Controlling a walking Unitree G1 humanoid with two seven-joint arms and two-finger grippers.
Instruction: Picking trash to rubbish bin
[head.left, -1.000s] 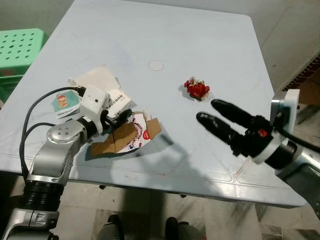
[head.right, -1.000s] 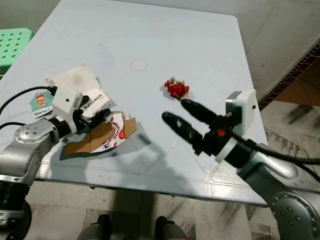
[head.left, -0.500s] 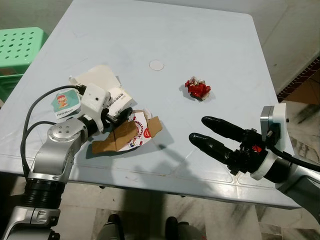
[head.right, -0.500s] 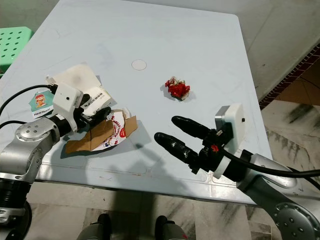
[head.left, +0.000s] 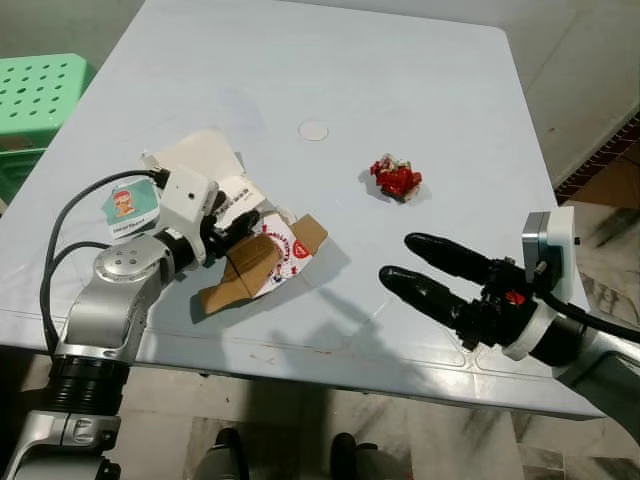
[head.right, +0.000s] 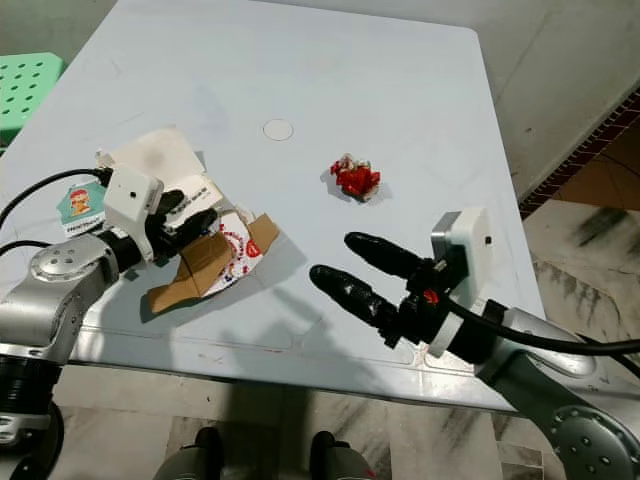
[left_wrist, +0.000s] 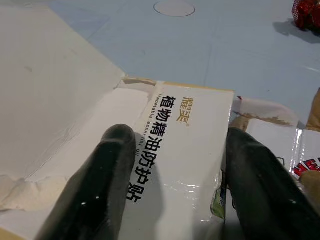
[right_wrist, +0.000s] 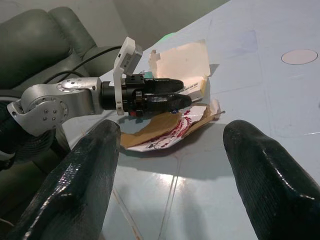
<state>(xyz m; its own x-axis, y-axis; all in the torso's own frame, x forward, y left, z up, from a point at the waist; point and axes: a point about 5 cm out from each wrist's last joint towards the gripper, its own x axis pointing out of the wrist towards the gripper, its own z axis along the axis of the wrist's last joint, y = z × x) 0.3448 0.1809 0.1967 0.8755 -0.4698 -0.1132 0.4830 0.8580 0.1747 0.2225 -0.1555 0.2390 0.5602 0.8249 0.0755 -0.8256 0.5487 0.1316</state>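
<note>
A white carton with black printed characters sits between the two fingers of my left gripper, which is shut on it at the table's front left. A flattened brown and red printed cardboard box lies on the table beside the carton. A white paper sheet lies behind them. Near the table's middle a crumpled red wrapper lies alone. My right gripper hovers open over the front right of the table, short of the wrapper, with nothing between its fingers.
The pale blue table has a small white disc at its centre and a teal label card by my left arm. A green perforated stool stands off the left edge. A dark sofa is behind the left arm.
My left gripper has stayed low at the carton, and the cardboard box has turned and shifted beside it. My right gripper drew back from the red wrapper toward the table's front edge.
</note>
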